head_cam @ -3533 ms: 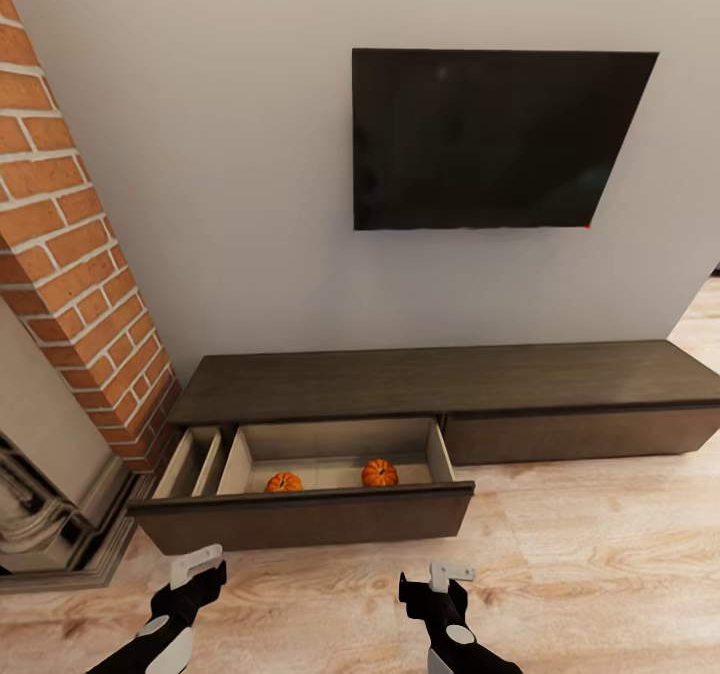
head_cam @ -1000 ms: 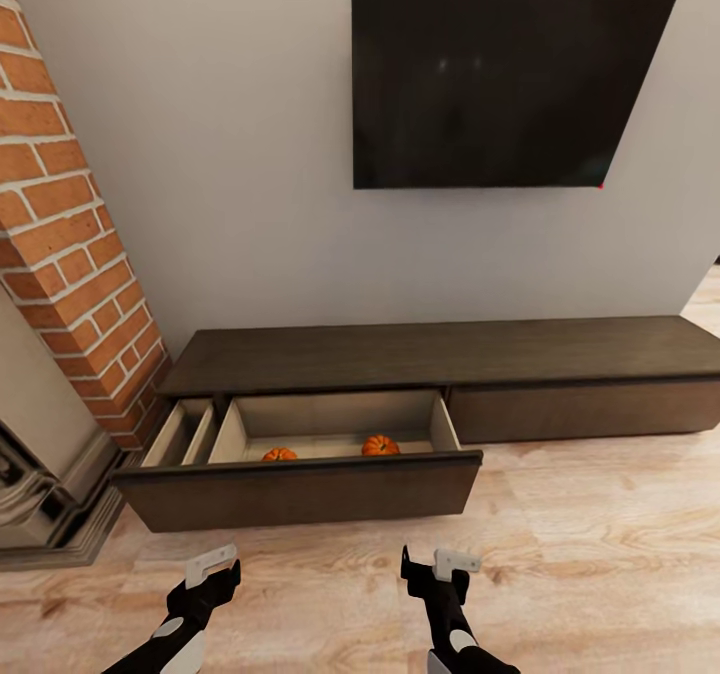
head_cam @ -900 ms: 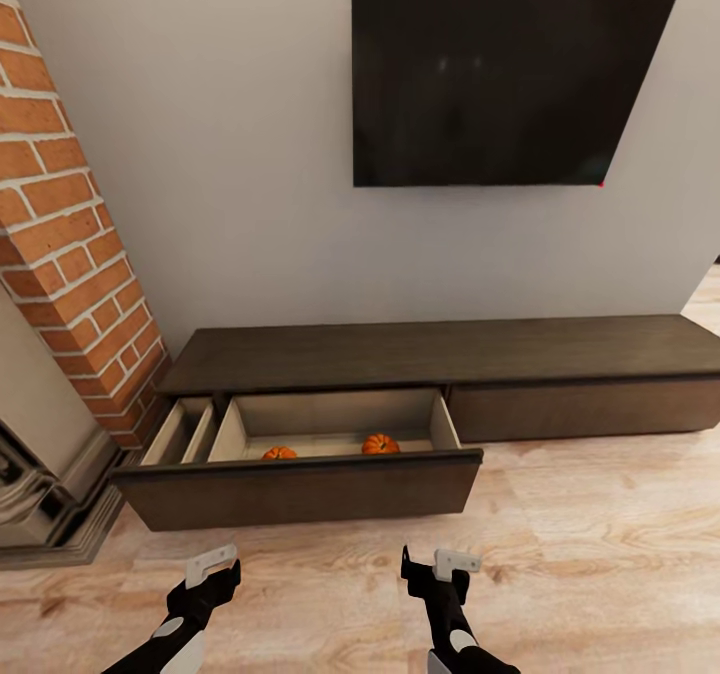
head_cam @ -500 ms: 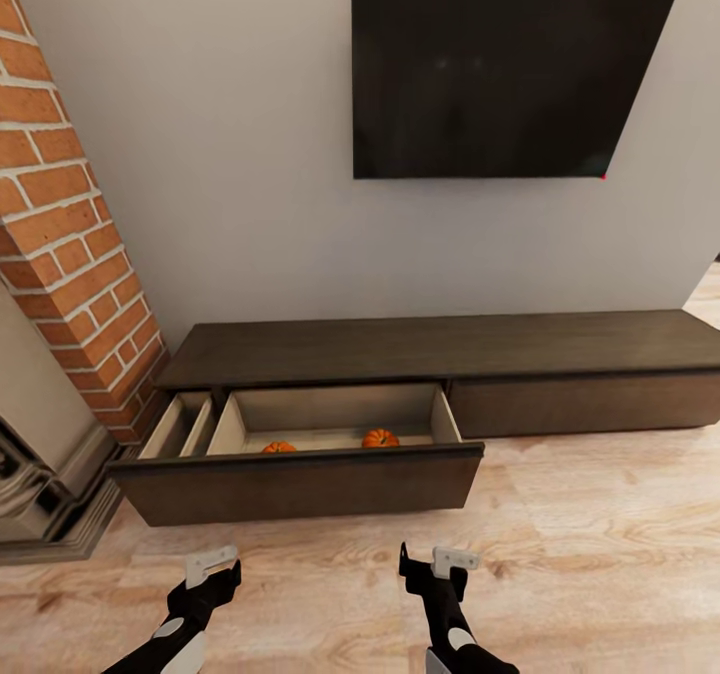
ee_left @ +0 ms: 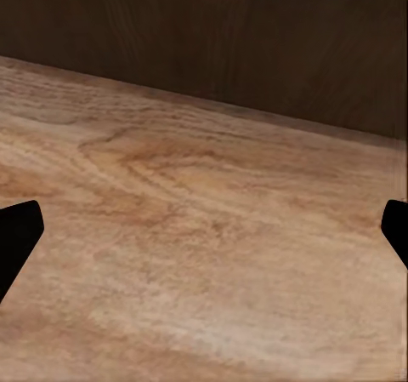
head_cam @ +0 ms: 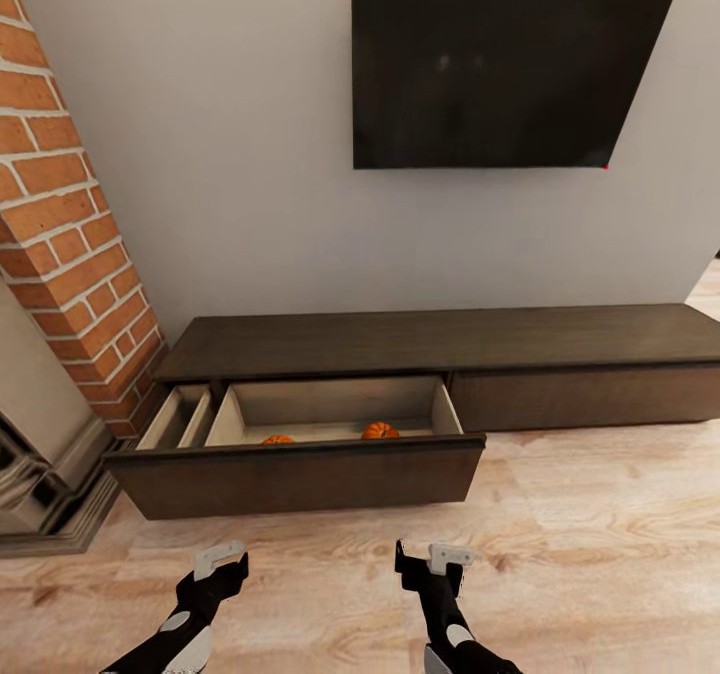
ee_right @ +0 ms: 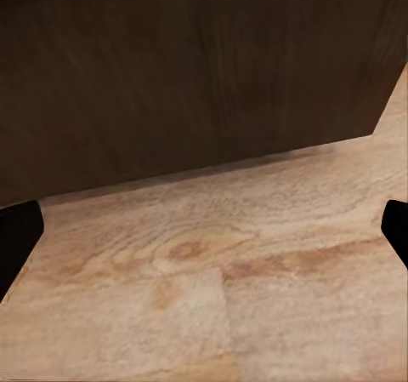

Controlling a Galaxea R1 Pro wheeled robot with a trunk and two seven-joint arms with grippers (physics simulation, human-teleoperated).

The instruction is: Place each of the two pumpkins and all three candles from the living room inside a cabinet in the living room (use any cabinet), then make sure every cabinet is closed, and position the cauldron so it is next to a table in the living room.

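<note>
Both pumpkins lie in the open drawer of the cabinet; no candle is seen inside. The left gripper and right gripper hang low before the drawer front, jaws spread and empty. Judged from this, the drawer should stay open for the candles, and any later closing push should meet the front squarely at mid-width

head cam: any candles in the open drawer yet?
No. The open drawer of the cabinet shows just two pumpkins, one left of the other, on its beige floor.
</note>
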